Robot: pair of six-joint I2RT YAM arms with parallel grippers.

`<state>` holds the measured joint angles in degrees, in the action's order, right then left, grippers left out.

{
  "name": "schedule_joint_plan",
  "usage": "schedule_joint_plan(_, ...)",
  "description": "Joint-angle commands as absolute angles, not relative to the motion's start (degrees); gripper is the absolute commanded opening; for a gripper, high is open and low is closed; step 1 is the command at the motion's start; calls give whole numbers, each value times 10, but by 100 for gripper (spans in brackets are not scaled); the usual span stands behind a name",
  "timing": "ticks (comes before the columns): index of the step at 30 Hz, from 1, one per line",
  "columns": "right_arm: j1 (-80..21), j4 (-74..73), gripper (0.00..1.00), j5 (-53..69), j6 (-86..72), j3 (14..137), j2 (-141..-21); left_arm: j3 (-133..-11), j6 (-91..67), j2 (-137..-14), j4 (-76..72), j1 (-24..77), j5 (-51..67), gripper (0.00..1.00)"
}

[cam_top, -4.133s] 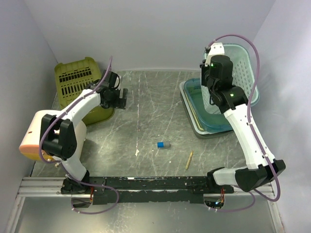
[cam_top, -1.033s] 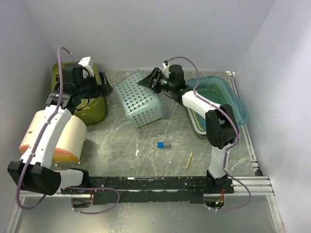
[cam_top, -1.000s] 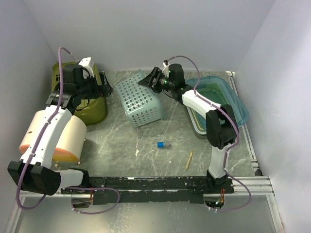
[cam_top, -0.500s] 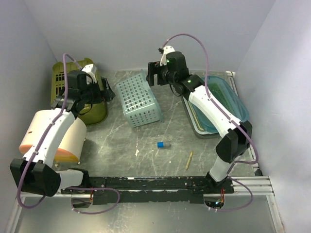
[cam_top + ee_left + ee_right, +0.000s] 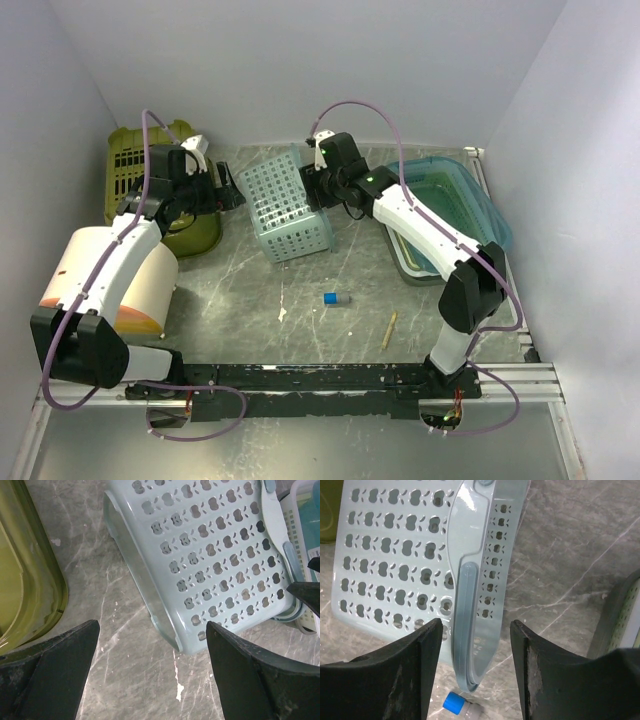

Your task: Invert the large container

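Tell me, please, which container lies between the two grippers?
The pale perforated basket in the middle; the olive container sits left, the teal tub right.

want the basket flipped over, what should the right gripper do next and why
Probably close the right gripper on the rim of the light blue basket. Its fingers straddle that rim with gaps on both sides, so nothing is held, and the basket appears tipped on its side, not fully inverted. The left gripper hangs open beside it.
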<state>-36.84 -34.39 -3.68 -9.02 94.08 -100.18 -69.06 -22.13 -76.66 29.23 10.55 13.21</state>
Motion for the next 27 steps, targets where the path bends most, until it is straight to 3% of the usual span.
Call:
schedule_joint_plan(1,-372,-346,55,-37,-88,935,-1000,-707,-224,-765,277,103,152,99)
schedule_joint_plan(13,-384,-317,39,-58,-120,908,-1005,-693,-220,-761,275,104,148,99)
schedule_joint_plan(16,-383,-294,28,-51,-133,887,-994,-687,-222,-761,271,104,154,99)
schedule_joint_plan(20,-365,-263,1,-33,-162,854,-964,-671,-226,-764,255,105,168,99)
schedule_joint_plan(27,-288,-199,0,91,-205,781,-922,-654,-251,-800,220,107,259,99)
